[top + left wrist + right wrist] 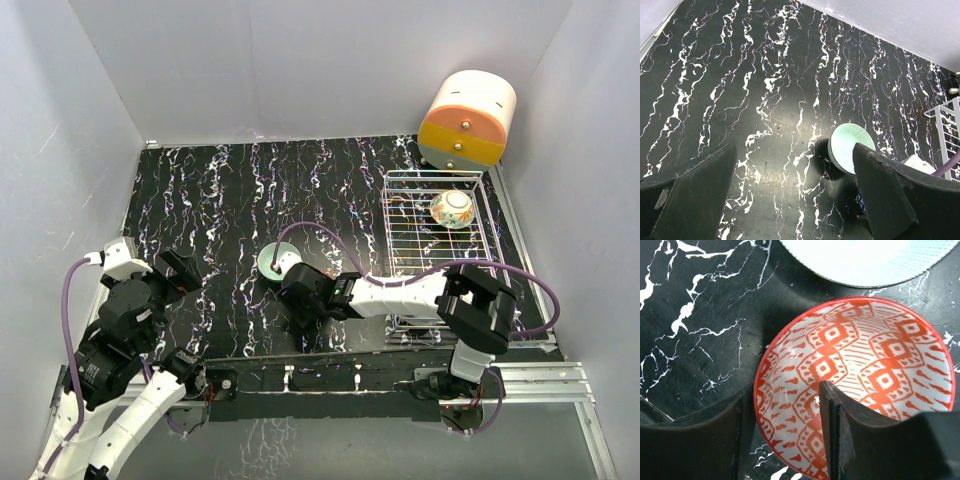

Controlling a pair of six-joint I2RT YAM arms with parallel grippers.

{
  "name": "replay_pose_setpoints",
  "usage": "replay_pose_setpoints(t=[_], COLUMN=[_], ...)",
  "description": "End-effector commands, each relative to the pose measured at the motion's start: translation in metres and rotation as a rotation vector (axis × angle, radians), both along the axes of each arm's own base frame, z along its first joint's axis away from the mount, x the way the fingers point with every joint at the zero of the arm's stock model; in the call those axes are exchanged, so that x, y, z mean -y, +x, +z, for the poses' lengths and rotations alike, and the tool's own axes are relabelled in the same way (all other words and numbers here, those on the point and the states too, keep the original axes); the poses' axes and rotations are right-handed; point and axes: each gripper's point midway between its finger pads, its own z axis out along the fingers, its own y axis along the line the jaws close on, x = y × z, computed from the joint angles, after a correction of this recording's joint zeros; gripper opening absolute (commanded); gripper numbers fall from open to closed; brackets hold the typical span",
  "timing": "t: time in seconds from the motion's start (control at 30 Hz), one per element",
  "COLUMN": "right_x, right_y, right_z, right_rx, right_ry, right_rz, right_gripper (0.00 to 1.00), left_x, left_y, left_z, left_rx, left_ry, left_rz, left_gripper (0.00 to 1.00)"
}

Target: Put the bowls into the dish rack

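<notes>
A red-orange bowl [870, 355], white inside with an orange pattern, sits on the black marbled table. My right gripper [785, 395] is open and straddles its near-left rim, one finger outside the wall and one inside. In the top view the right gripper [297, 300] hides this bowl. The mint green bowl [270, 262] stands just beyond it and also shows in both wrist views [865, 260] [847, 145]. The cream bowl with the orange flower [452, 209] sits in the silver wire dish rack [405, 250]. My left gripper [185, 268] is open and empty, left of the mint bowl. A blue-and-white sliver [860, 202] peeks beside its right finger.
A cream-and-orange drawer box [467, 120] stands behind the rack at the back right. White walls close in the table on three sides. A purple cable [330, 235] arcs over the table from the right arm. The rack's corner shows in the left wrist view [950, 120].
</notes>
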Motion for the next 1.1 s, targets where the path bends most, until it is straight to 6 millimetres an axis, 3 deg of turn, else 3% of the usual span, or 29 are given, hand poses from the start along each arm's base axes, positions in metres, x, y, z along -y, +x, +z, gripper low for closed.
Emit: replay_pose_setpoints(t=[0.0,0.2,0.33,0.43,0.67,0.73,0.87,0.97,1.07], right_x=[-0.010,-0.002,0.001,-0.003,-0.010,0.003,0.048,0.085,0.118], right_y=[0.016,0.011,0.010,0.007,0.003,0.014,0.054,0.080,0.104], right_z=[0.016,0.012,0.030,0.060,0.175,0.210,0.251,0.266,0.267], right_rx=[0.078,0.065,0.077,0.081,0.118,0.132,0.169,0.177,0.146], right_ry=[0.051,0.052,0.110,0.200,0.573,0.685,0.831,0.910,0.980], right_rz=[-0.042,-0.071,-0.103,-0.099,-0.050,-0.072,-0.174,-0.228,-0.285], right_gripper=[0.43,0.19,0.08,0.08,0.08,0.08,0.08,0.08,0.08], left_x=[-0.003,-0.002,-0.002,-0.002,0.003,0.004,0.007,0.010,0.011], left_y=[-0.002,-0.003,-0.004,-0.003,0.000,0.001,0.003,0.005,0.005], left_z=[0.008,0.003,0.003,0.004,0.005,0.005,0.007,0.009,0.012], left_rx=[0.020,0.012,0.013,0.015,0.012,0.013,0.012,0.008,0.012], left_ry=[-0.010,-0.017,-0.019,-0.020,-0.022,-0.024,-0.021,-0.013,-0.011], left_rz=[0.009,0.007,0.007,0.005,-0.008,-0.013,-0.026,-0.038,-0.046], left_gripper=[0.97,0.97,0.97,0.97,0.97,0.97,0.97,0.97,0.97])
